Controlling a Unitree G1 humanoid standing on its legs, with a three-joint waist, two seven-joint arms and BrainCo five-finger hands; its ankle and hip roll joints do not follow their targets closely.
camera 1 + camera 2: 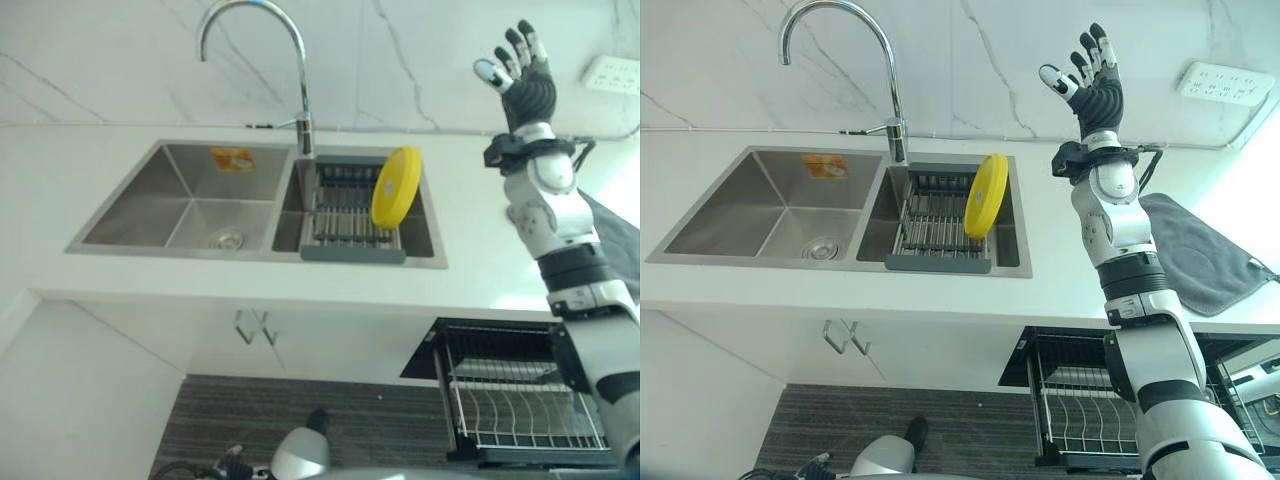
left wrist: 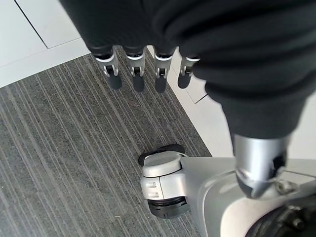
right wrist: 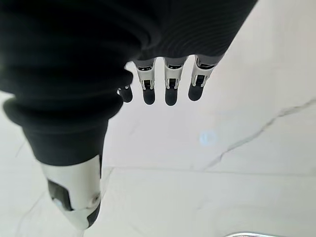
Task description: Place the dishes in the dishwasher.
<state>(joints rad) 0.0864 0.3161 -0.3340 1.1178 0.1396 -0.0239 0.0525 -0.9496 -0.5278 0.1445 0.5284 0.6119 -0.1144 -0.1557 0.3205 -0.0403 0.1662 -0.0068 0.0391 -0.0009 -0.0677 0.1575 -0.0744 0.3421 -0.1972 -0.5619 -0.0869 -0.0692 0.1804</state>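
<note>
A yellow plate stands on edge in the grey drying rack set in the right basin of the steel sink. My right hand is raised high over the counter, to the right of the plate and well above it, fingers straight and spread, holding nothing. Below the counter edge the dishwasher's wire rack is pulled out. My left hand hangs down over the striped grey floor, fingers straight, empty.
A curved tap rises behind the sink. A grey cloth lies on the white counter at the right. A wall socket sits on the marble wall. White cabinet doors with a handle are under the sink.
</note>
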